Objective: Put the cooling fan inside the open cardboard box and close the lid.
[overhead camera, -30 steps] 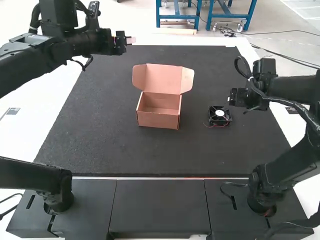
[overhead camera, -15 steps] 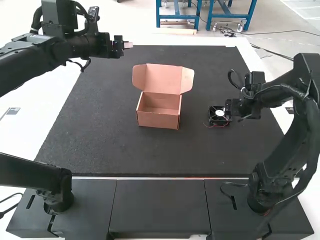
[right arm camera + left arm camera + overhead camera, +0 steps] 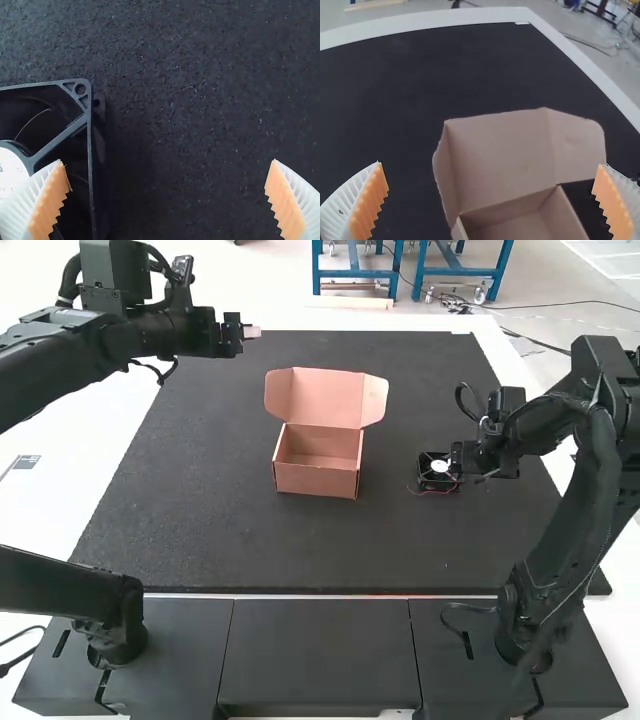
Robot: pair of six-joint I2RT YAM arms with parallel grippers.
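Black square cooling fan, white round hub, lying flat

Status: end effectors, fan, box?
Left end effector open, back-left of box. Right end effector open, straddling fan edge. Fan flat on mat, ungrasped. Box open, lid up, unobstructed.

Both matte black tubular arms stand on round black bases set in flat black plates. Black cables loop beside their joints. White ribbed fingers carry orange saw-toothed pads.
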